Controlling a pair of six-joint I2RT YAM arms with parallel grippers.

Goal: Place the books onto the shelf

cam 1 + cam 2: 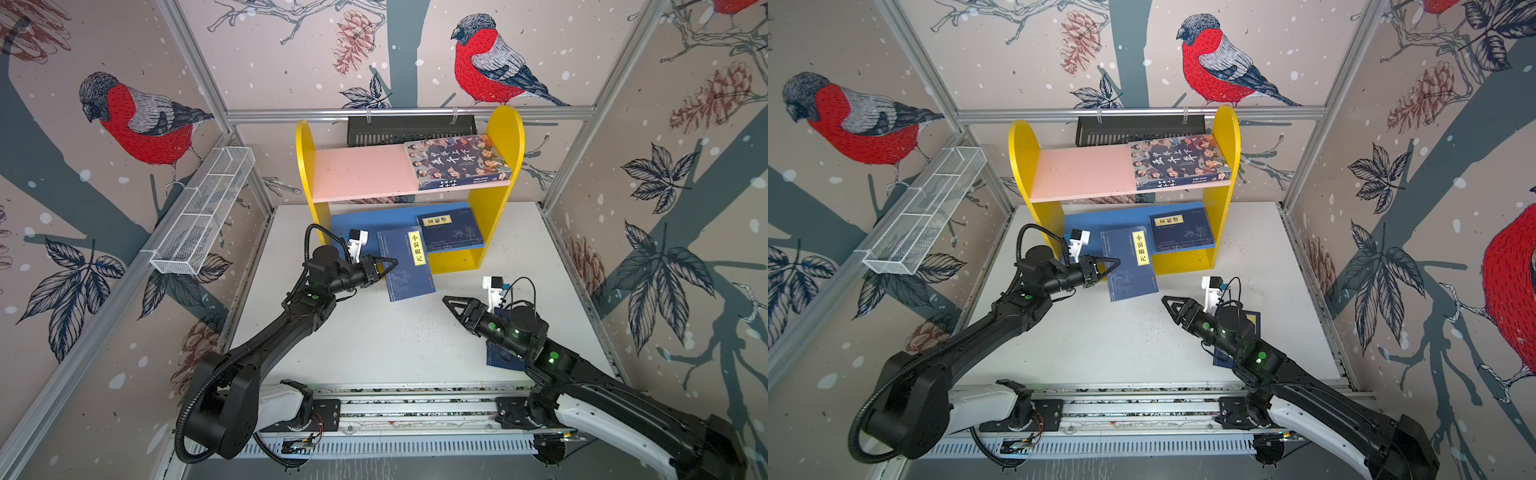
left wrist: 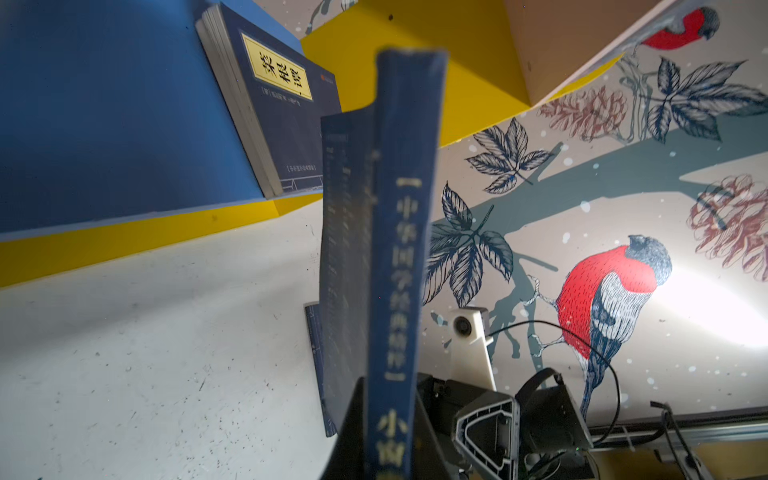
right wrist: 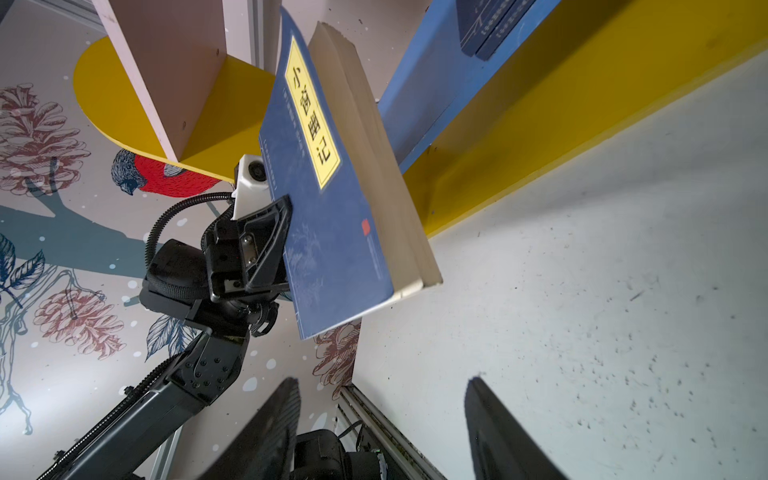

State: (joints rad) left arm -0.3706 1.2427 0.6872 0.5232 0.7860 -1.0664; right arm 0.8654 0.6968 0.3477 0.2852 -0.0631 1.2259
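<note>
The shelf (image 1: pixel 505 137) (image 1: pixel 1225 133) stands at the back of the table, with a pink upper board (image 1: pixel 357 170) and a blue lower board (image 1: pixel 365 216). A colourful book (image 1: pixel 457 160) (image 1: pixel 1179 160) lies on the pink board's right end. One navy book (image 1: pixel 451 232) (image 2: pixel 282 104) lies on the blue board. My left gripper (image 1: pixel 388 266) (image 2: pixel 386 415) is shut on another navy book (image 1: pixel 409 266) (image 1: pixel 1131 266) (image 3: pixel 332 208), held tilted at the lower tier's front. My right gripper (image 1: pixel 449 300) (image 3: pixel 382 415) is open and empty. A further navy book (image 1: pixel 503 357) (image 1: pixel 1252 322) lies on the table under the right arm.
A white wire basket (image 1: pixel 203 212) hangs on the left wall. Behind the shelf, a black slotted tray (image 1: pixel 411 131) hangs on the back rail. The arms' base rail (image 1: pixel 415 407) runs along the table's front edge. Patterned walls close in three sides.
</note>
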